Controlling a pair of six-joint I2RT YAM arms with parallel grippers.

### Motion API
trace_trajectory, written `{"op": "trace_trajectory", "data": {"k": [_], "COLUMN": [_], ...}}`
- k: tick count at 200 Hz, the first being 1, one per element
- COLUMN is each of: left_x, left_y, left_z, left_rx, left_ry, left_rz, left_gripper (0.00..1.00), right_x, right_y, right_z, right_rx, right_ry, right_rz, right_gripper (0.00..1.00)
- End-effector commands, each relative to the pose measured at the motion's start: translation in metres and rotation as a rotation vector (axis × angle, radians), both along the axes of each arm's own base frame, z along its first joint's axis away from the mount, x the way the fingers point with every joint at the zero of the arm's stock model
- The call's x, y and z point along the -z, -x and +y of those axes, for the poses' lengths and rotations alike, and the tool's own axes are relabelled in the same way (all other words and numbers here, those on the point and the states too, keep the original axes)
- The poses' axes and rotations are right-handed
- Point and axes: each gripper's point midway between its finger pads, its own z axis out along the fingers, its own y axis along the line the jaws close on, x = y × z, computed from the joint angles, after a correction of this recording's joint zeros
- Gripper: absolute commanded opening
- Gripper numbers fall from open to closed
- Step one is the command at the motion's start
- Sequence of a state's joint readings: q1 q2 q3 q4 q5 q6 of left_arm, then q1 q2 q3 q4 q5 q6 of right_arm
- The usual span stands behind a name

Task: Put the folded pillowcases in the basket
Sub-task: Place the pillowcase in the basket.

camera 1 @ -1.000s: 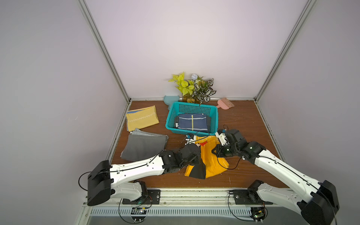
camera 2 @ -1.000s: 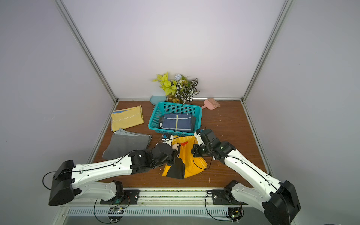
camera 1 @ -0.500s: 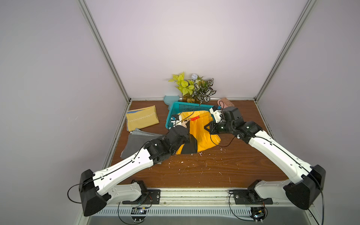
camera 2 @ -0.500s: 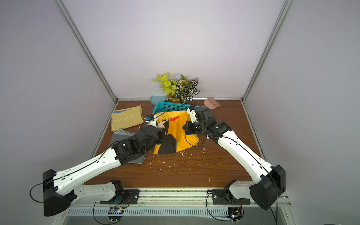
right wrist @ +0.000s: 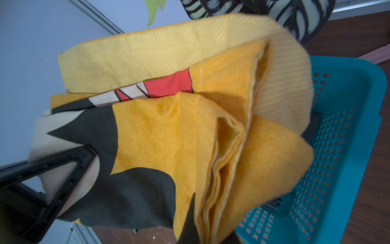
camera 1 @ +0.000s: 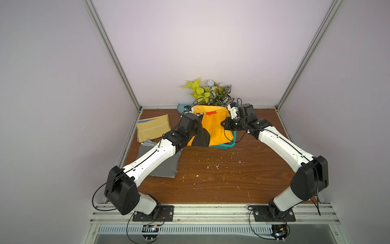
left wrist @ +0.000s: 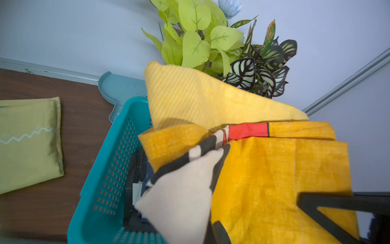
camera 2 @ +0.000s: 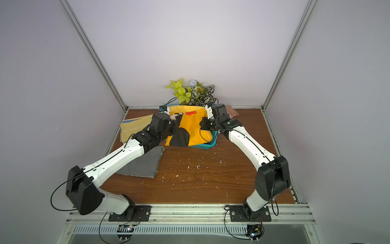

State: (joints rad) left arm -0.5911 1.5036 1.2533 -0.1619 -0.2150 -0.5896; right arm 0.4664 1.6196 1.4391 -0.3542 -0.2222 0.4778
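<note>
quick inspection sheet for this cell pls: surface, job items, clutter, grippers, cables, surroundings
surface: wooden table, white flecks scattered across it
job's things: yellow pillowcase held hanging over the basket; a dark cloth already lies in the basket
clutter: tan cloth and grey cloth folded on the left side; plant, teal dish and pink item by the back wall
grippers: left gripper and right gripper both shut on the pillowcase
cables: black cable loops at the arm bases and wrists
surroundings: pale walls, metal frame
</note>
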Motion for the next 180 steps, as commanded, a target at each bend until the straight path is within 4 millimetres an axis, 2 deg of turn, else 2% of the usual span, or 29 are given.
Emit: {"op": "trace_trajectory", "data": {"k": [1, 34, 105, 146, 157, 173, 180], "left_x": [-0.006, 0.019, 0.059, 0.075, 0.077, 0.082, 0.085], "left_y": [-0.025, -0.045, -0.076, -0.093, -0.097, -0.1, -0.1], "left_z": [-0.003, 0.005, 0.018, 0.028, 0.029, 0.029, 0.028], "left_rx": [0.015, -0.036, -0.06, -0.074, -0.075, -0.074, -0.072], "left_ry": [-0.008, -0.038, -0.083, -0.09, -0.094, -0.101, -0.102], "left_rz": [-0.059, -0.04, 0.0, 0.018, 0.022, 0.028, 0.033], "left_gripper": [0.0, 0.0, 0.0, 0.0, 0.0, 0.0, 0.04], "right_x": [-0.016, 0.014, 0.064, 0.08, 0.083, 0.088, 0.089], "right_y": [-0.021, -0.032, -0.05, -0.061, -0.063, -0.064, -0.064], "right_z": [-0.003, -0.009, -0.012, -0.016, -0.016, -0.018, -0.018], "right_rx": [0.026, 0.057, 0.094, 0.122, 0.125, 0.126, 0.126], "right_ry": [0.001, 0.023, 0.053, 0.073, 0.081, 0.093, 0.097], "right_rz": [-0.089, -0.074, -0.008, 0.006, 0.008, 0.017, 0.017], "right_gripper": [0.0, 0.0, 0.01, 0.02, 0.05, 0.13, 0.17]}}
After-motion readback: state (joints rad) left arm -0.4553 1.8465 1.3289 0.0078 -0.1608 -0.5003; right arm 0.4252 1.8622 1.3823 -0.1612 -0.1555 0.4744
